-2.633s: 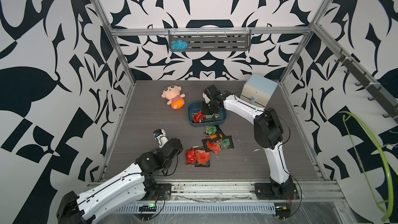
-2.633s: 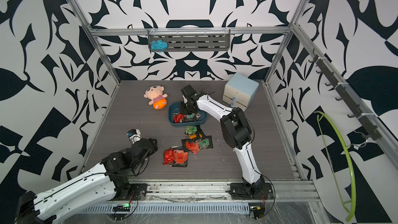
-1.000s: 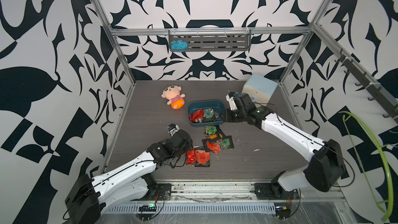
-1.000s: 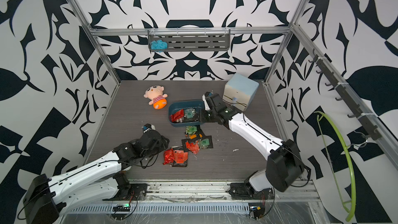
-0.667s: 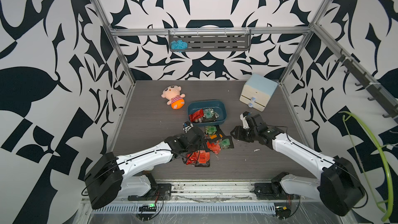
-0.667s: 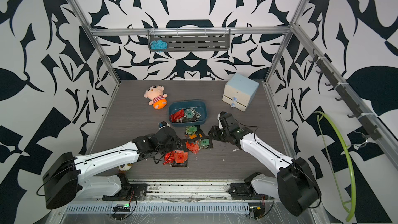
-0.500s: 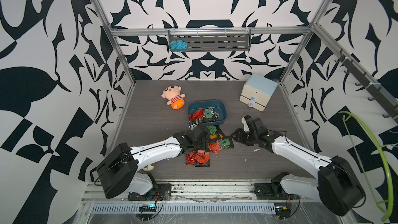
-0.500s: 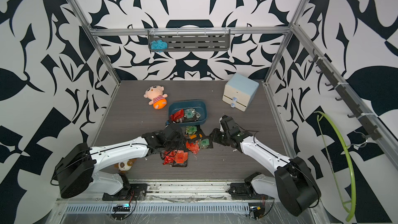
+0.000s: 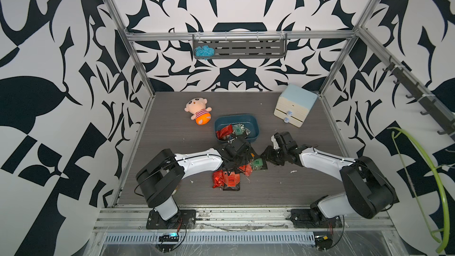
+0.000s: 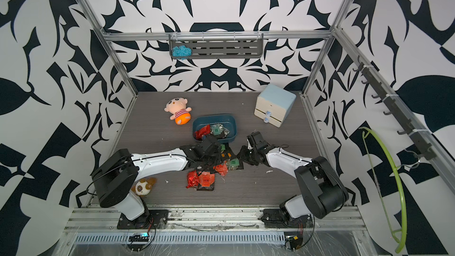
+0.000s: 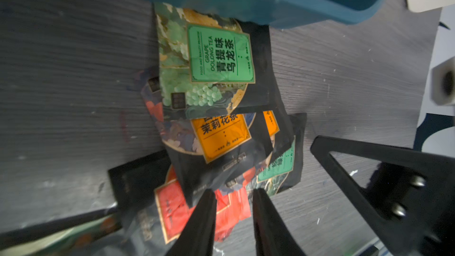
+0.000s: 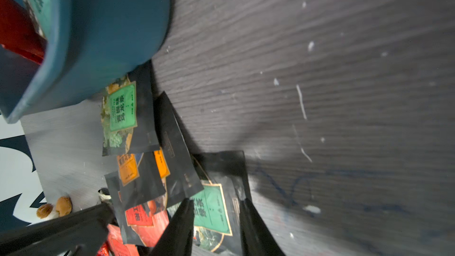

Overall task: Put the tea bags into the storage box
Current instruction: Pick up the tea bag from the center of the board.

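Grey wood-grain table [image 9: 172, 131]: shallow teal plastic storage box [image 9: 236, 117] sits mid-table w/ a few sachets inside. More red & black foil tea bags [image 9: 230, 181] lie heaped just in front of it. Over the heap, left gripper [image 11: 233, 193] has jaws apart, tips straddling a red sachet [image 11: 172, 213]. The right gripper [image 12: 216, 200] has jaws apart, tips straddling a green-label black sachet [image 12: 214, 214].

Both top views hang high on the arm-base side of the storage box [image 9: 235, 118], looking down over the whole counter [image 9: 172, 129]. Each wrist camera rides close behind the left tool [image 11: 234, 200] or right tool [image 12: 216, 205], both sharing the tea bags [image 11: 219, 52] just beside that box.
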Robot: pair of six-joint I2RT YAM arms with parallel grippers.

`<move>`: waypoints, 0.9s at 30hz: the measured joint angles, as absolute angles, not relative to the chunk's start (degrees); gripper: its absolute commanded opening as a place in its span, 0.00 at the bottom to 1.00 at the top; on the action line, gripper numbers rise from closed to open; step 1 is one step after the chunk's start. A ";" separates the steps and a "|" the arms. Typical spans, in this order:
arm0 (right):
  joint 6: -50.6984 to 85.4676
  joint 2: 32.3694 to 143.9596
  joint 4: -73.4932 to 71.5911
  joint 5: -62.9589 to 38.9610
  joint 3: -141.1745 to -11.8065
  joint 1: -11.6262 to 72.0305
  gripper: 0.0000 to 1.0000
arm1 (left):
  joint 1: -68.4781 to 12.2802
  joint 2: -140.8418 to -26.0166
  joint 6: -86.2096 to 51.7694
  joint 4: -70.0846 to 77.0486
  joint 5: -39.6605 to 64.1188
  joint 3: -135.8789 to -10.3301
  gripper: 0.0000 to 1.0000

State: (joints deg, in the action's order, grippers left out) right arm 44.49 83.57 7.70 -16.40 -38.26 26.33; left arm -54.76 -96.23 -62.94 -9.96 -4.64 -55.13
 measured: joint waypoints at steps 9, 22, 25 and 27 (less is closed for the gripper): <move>42.09 84.86 10.48 -15.16 -39.16 26.33 0.35 | -54.98 -100.77 -62.98 -8.32 -0.93 -57.76 0.22; 41.56 85.34 11.75 -15.25 -39.13 26.33 0.35 | -55.90 -105.67 -63.68 -6.61 0.71 -59.79 0.16; 41.60 85.47 11.42 -15.81 -38.79 26.33 0.35 | -55.99 -105.82 -63.96 -6.46 0.73 -59.79 0.15; 41.63 85.78 10.85 -16.27 -38.68 26.33 0.35 | -56.12 -105.89 -64.18 -6.37 0.71 -59.77 0.15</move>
